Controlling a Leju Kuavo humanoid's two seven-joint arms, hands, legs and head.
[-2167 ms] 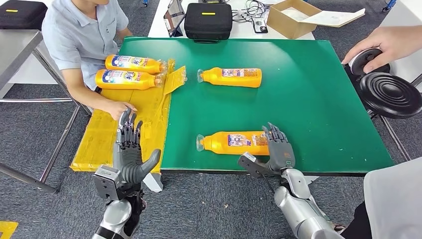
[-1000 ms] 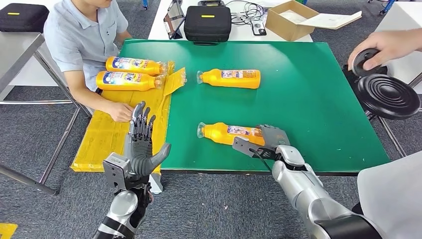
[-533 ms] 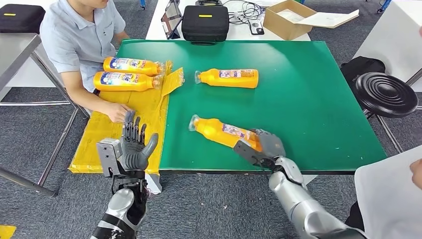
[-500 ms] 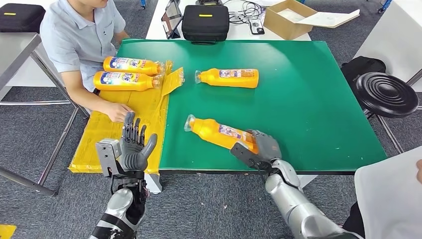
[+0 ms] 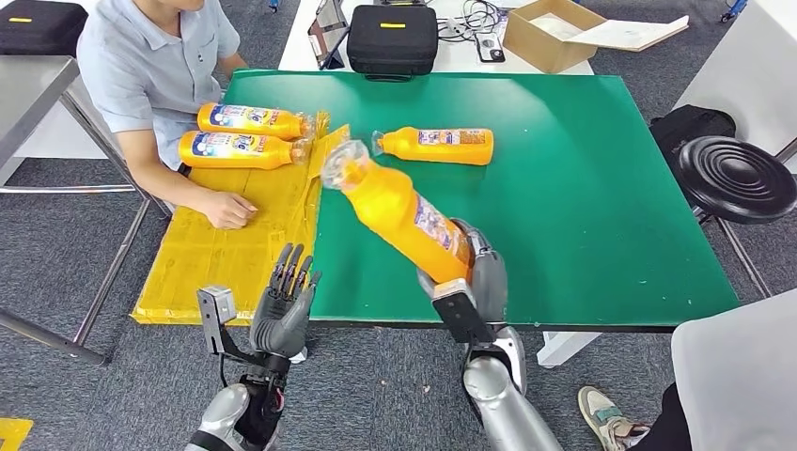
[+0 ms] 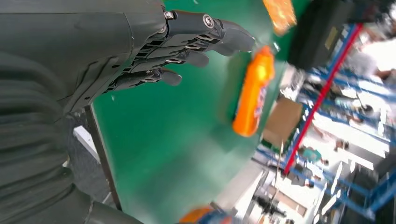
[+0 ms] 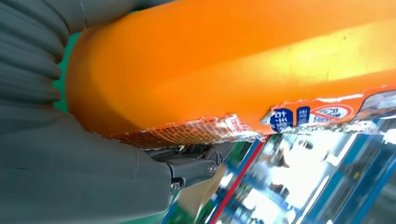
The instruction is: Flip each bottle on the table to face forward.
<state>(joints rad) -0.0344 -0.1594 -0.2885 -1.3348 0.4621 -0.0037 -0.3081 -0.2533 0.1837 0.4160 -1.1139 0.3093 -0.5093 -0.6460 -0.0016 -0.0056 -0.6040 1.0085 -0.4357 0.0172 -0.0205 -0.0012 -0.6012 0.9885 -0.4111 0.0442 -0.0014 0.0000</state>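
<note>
Since half a second ago the right hand has lifted the held bottle off the green tabletop; it was lying flat near the near edge, now it's in the air, tilted, cap end pointing far-left, base in the palm. Fingers clamped round the base; the right wrist view shows the orange body pressed into the hand, torn label edge visible.

Left hand has dropped lower and sits at the near-left tabletop edge, holding nothing, fingers apart and extended.

Second bottle unchanged: lying flat at the far middle of the tabletop, cap to the left, label up. Two more bottles lie side by side on the yellow cardboard at left, beside a seated person with a hand resting on the cardboard.

Containers: open cardboard box on the far table, contents can't tell. Closed black case next to it.
</note>
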